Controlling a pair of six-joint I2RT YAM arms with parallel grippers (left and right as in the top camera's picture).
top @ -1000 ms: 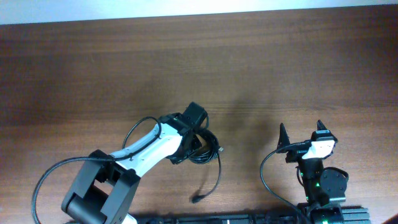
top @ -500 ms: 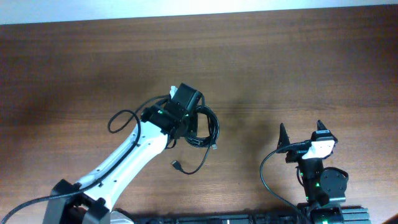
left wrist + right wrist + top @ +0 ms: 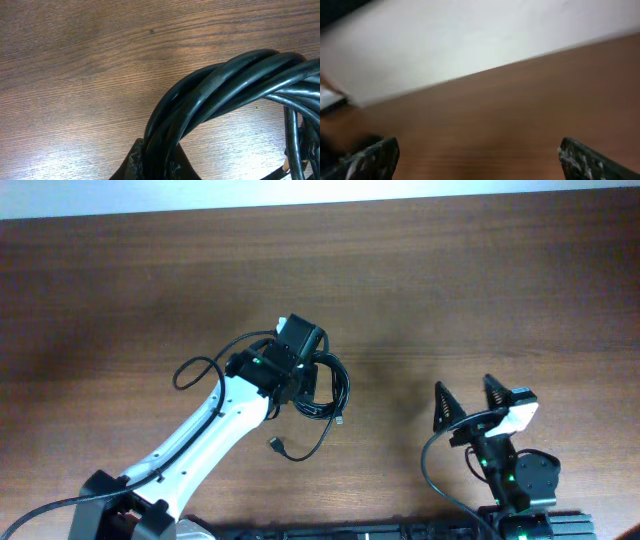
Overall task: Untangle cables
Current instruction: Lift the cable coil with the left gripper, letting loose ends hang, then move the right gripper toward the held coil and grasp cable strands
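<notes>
the cables (image 3: 328, 392) are a soft, light, floppy coil mid-counter (image 3: 450, 280), with one plug end (image 3: 274, 444) trailing loose. left fingers (image 3: 131, 164) are clenched on the thick bundle. i'd guess that free tail is the better grab. right fingers (image 3: 441, 406) are spread wide, holding nothing, well apart.

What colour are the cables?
Black. The thin, coiled black cables show best in the left wrist view.

Right gripper (image 3: 463, 384) jaws spread wide, gap free. Bare table (image 3: 450, 290) ahead of it and on both sides. Only obstacle is the cables (image 3: 332, 392), bunched in the left gripper (image 3: 312, 378). Loose tail with plug (image 3: 275, 445) lies just behind it, beside left arm (image 3: 210, 430). Ahead of left gripper: open wood.
</notes>
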